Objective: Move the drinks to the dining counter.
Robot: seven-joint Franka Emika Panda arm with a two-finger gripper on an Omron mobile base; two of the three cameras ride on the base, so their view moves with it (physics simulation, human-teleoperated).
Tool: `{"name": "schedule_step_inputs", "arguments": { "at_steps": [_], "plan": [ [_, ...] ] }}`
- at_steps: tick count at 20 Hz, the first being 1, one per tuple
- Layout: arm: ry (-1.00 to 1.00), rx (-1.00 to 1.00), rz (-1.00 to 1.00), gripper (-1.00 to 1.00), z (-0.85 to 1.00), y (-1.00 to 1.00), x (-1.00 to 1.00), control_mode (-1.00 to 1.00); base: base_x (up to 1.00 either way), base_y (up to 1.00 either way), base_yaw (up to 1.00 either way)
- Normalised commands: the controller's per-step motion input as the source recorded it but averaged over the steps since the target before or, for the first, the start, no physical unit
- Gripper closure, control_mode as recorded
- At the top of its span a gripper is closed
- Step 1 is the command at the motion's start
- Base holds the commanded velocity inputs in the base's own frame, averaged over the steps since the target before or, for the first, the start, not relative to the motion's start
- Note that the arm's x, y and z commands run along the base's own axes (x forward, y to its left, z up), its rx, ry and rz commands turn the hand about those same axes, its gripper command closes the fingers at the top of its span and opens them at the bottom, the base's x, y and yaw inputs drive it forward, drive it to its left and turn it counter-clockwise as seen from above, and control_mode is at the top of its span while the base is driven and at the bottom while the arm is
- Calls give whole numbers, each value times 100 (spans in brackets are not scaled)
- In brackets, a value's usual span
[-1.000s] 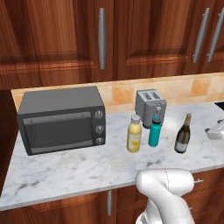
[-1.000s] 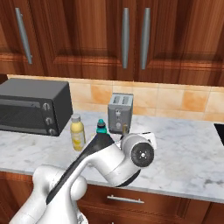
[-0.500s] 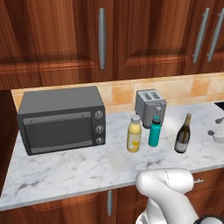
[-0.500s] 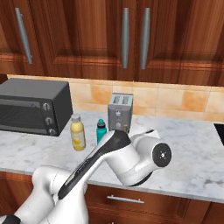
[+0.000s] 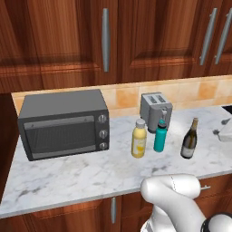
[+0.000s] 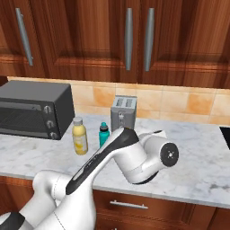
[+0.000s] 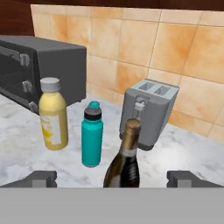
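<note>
- Bench [image 5: 68, 176]: white-grey veined marble top over wooden cabinet fronts, tan tile backsplash behind.
- Toaster [image 5: 156, 110]: boxy grey metal, two slots on top; taken as landmark.
- Yellow bottle [image 5: 139, 138]: rounded, white cap, pale label; stands upright in front of the toaster, to its left.
- Teal bottle [image 5: 160, 136]: slim cylinder, dark cap; directly in front of the toaster, just beside the yellow one.
- Wine bottle [image 5: 189, 139]: dark glass, long neck, pale label; right of the toaster and nearer the bench edge.
- Toaster oven [image 5: 63, 122]: dark grey box, three knobs, left of the toaster.
- Fingers [image 7: 112, 178]: spread wide, holding nothing, still short of the wine bottle.
- Versus earlier: arm elbow has swung further right; bottles unmoved.
</note>
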Motion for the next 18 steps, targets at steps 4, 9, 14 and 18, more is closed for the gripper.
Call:
{"name": "schedule_step_inputs", "arguments": {
  "at_steps": [4,9,14,18],
  "plan": [
    [0,10,-4,-100,-1,3,25,-100,0,0,0],
    [0,6,0,-100,-6,15,21,-100,0,0,0],
    [0,2,0,-100,-14,20,17,-100,0,0,0],
    [0,0,0,-100,-22,14,18,-100,0,0,0]
  ]
}}
